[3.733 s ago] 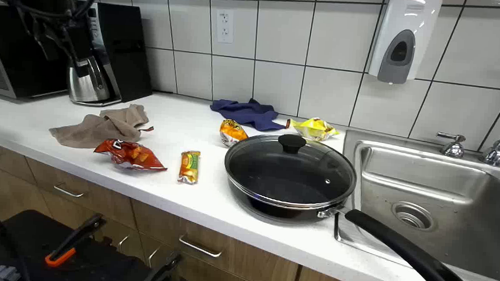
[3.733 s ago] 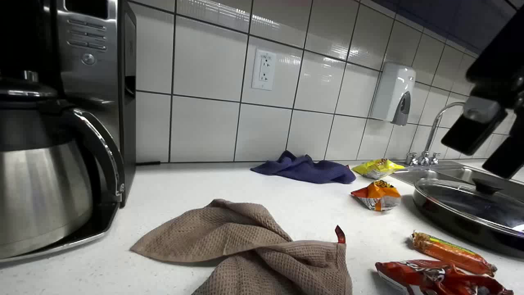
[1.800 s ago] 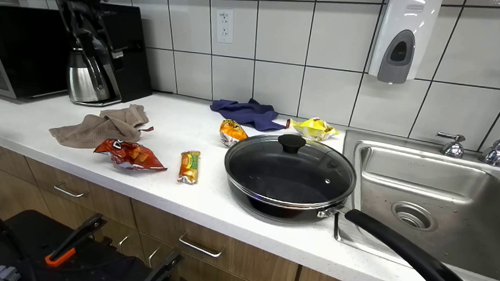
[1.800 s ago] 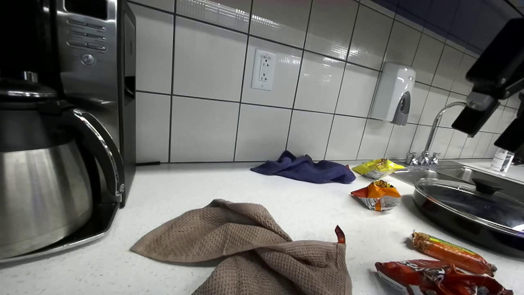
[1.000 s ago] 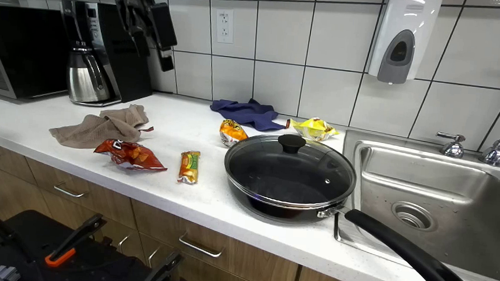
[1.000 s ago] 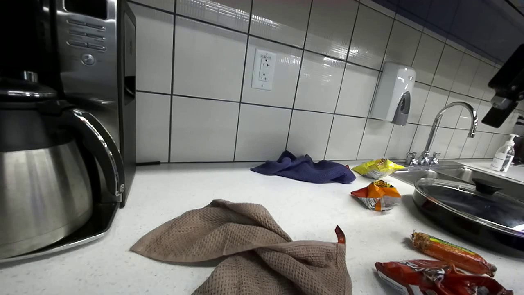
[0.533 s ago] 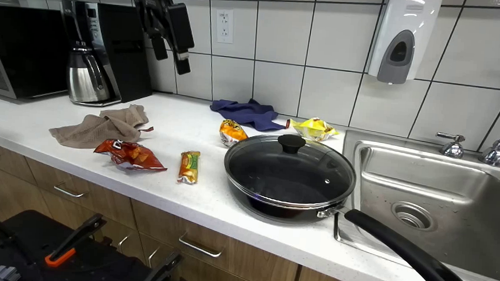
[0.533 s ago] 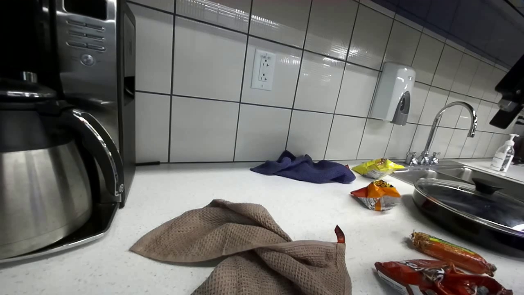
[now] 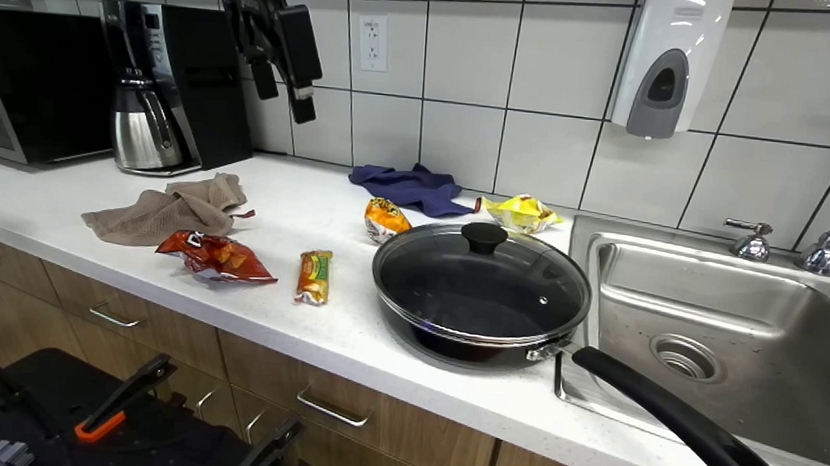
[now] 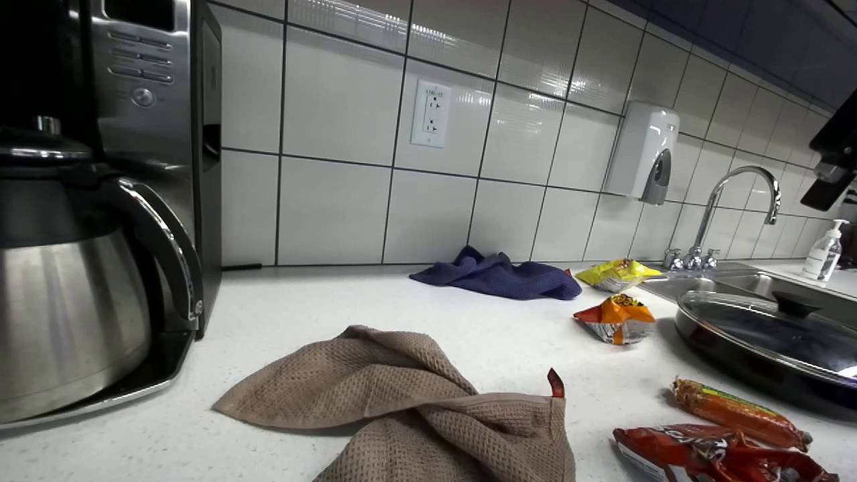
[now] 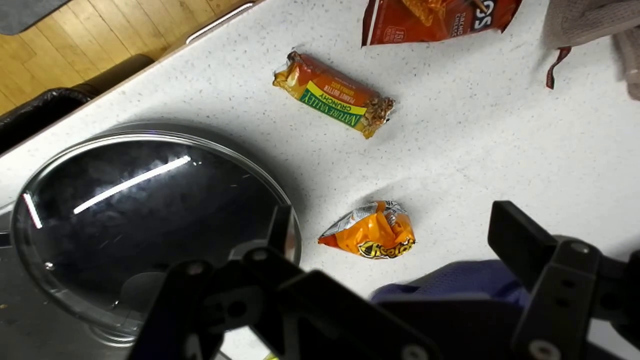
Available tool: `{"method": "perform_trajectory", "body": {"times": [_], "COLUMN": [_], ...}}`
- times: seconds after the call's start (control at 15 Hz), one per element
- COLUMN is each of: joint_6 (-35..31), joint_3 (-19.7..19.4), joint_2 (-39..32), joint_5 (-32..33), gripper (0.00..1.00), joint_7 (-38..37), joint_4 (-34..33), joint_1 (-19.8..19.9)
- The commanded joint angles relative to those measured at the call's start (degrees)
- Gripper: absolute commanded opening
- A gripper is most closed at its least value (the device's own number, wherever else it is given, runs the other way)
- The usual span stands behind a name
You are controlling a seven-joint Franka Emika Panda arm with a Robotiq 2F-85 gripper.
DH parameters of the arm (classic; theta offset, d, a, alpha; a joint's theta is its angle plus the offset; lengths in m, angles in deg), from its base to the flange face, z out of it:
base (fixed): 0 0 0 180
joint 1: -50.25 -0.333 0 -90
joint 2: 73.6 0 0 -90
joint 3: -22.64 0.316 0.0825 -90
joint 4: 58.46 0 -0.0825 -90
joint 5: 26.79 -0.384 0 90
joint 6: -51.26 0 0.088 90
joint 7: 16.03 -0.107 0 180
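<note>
The tool (image 9: 286,100) hangs well above the surface (image 9: 294,200), spread wide and holding nothing. In the wrist view the orange snack bag (image 11: 382,232) lies on the surface below — framed between the fingertips (image 11: 520,240), its long axis running roughly from one to the other — with the lidded pan (image 11: 150,215) just beside its pointed end and the navy cloth (image 11: 465,277) near.

A brown cloth (image 9: 164,214) lies crumpled on the white counter (image 9: 301,204); near to it is a red chips bag (image 9: 215,258), and not far from this bag, a granola bar (image 11: 332,95). Further back stands a coffee machine (image 9: 211,91) with a steel carafe (image 9: 141,135) on its base, beside a black microwave (image 9: 49,88). A soap dispenser (image 9: 675,40) is fixed on the tiled wall (image 9: 555,61), above the metal sink (image 9: 692,289).
</note>
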Motion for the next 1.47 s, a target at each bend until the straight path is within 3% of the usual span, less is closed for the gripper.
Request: {"method": "perform_trajectory", "body": {"times": [0.0, 0.4, 0.87, 1.4], "joint_6": [-1.0, -5.6, -8.3, -9.6], "joint_3": [-0.1, -4.7, -7.8, -8.7], "joint_2": [-0.5, -4.4, -14.3, -29.5], "joint_5": [1.0, 2.0, 7.1, 12.2], "gripper": [1.00, 1.00, 1.00, 1.00], "joint_7": [-0.1, -0.3, -1.7, -4.0], "joint_4": [-0.1, -0.7, -4.8, -16.0], "joint_1": [1.5, 8.1, 16.7, 17.4]}}
